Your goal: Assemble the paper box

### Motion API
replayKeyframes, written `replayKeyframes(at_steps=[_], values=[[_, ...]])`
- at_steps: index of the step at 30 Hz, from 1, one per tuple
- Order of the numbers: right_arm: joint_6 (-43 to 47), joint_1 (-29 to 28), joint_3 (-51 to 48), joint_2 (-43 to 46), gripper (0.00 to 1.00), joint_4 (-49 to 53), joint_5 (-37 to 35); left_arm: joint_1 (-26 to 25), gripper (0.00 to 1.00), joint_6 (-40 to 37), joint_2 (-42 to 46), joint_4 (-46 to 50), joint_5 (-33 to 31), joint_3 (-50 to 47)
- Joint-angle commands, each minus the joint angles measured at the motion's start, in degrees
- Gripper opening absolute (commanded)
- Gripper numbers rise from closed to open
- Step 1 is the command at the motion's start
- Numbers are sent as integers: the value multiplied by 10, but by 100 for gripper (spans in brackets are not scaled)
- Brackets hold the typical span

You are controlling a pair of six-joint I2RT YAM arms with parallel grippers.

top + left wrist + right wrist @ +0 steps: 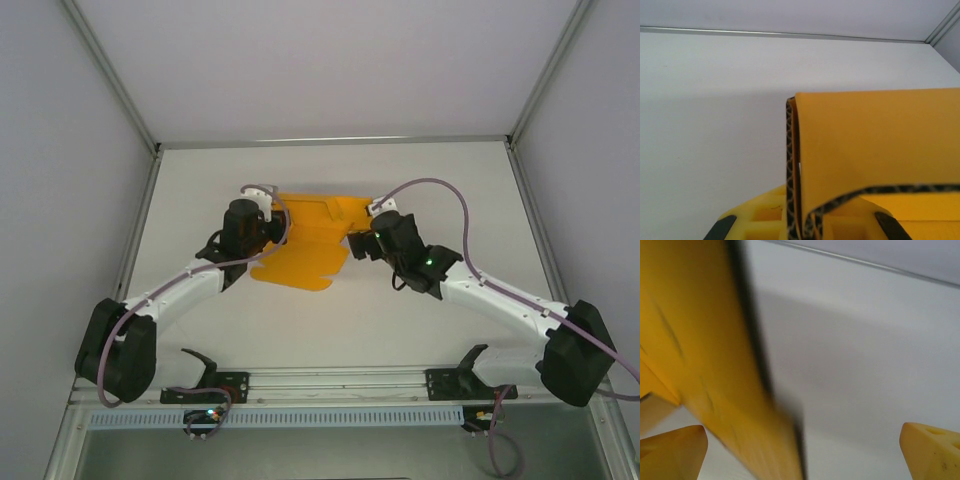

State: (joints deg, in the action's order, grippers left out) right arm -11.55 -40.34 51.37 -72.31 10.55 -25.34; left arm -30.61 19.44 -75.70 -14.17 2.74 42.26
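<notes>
Midway across the white table (400, 320), between the two arms, we find the paper box (300, 250). It is a partly folded sheet of bright orange-yellow card. One rounded flap lies flat toward the near edge, and a raised panel runs along the far side. The left gripper (262, 218) sits at the sheet's left edge and touches it. The right gripper (358, 243) sits at the sheet's right edge, so the card spans the gap between the two.

From the left wrist we look along a turned-up panel of the card. It stands upright and bends over to the right, with its corrugated cut edge showing dark. That doubled edge runs straight down between the yellow fingers (757, 222). We read these jaws as closed, pinching the fold of the card.

From the right wrist, the two yellow fingertips (675, 447) stand far apart at the bottom corners of the view, with the jaws spread wide and nothing gripped. The card, blurred in this view, fills the left side and slants down into the gap between them. It passes close to the left-hand fingertip and well apart from the other. We cannot tell whether it touches the nearer one. Bare white table lies beyond the card's edge.
</notes>
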Motion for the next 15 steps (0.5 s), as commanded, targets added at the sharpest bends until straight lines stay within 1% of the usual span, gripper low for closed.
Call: replayKeyframes(at_steps=[1,4,6,10,13,15], values=[[22,1,27,-21,100,3,-7,-4,0,-29,-7,-20,4,-9],[22,-4,40,-47,100,-5,-5,-7,0,-23,-14,-21,10,-3],[21,-9,48,-66,100,-18,-22,-10,0,-23,-16,-21,5,-1],[28,-19,74,-113,100,-48,-35,-17,0,-25,-23,-25,16,4],[49,-33,102,-152,99,-54,-90,-24,0,-29,-28,-19,6,8],[51,-44,127,-180,100,-51,-144,-27,0,-23,-27,-16,-7,8]])
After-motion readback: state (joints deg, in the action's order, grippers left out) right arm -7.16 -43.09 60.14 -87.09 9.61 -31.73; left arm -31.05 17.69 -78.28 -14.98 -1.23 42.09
